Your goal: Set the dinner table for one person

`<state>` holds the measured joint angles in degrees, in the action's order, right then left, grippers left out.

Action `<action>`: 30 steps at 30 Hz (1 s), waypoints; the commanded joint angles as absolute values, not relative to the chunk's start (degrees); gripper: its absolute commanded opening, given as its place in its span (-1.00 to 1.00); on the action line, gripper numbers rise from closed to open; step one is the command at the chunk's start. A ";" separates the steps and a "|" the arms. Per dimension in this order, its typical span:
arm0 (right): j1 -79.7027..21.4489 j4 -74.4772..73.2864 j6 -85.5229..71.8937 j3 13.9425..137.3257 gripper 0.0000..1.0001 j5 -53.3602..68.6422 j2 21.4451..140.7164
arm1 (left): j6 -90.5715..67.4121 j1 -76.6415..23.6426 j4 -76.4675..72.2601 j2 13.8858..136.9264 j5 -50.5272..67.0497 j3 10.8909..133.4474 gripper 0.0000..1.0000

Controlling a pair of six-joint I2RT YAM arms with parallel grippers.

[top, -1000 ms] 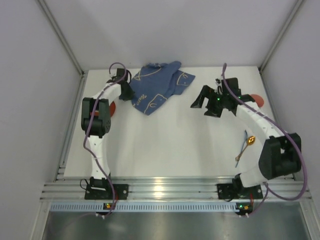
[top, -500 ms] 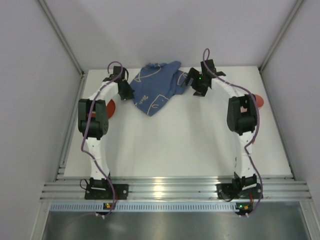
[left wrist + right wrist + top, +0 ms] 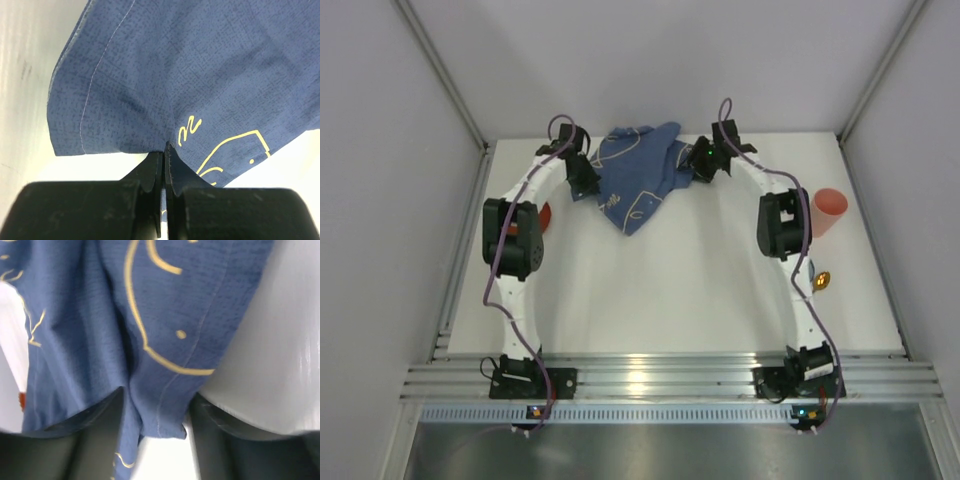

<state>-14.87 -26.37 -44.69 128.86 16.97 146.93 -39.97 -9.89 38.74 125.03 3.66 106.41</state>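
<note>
Left end effector is pinching the crumpled blue cloth mat on the white worktop; right end effector is straddling it, jaws apart.

Blue cloth (pale yellow line drawings); white table; salmon cup.

White dinner table, ribbed aluminium rail along near edge. On it: rumpled blue cloth mat far centre; pink cup and gold spoon at right; red item, partly hidden, at left.
</note>
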 commanded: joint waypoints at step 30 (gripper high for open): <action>-2.72 -67.50 -25.14 136.23 1.00 25.84 136.85 | -47.73 -5.62 42.45 116.97 -0.35 100.65 -1.00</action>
<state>0.80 -62.94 -28.29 137.47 24.97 138.26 -48.75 -3.70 40.75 114.80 -3.75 105.82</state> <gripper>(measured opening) 0.991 0.023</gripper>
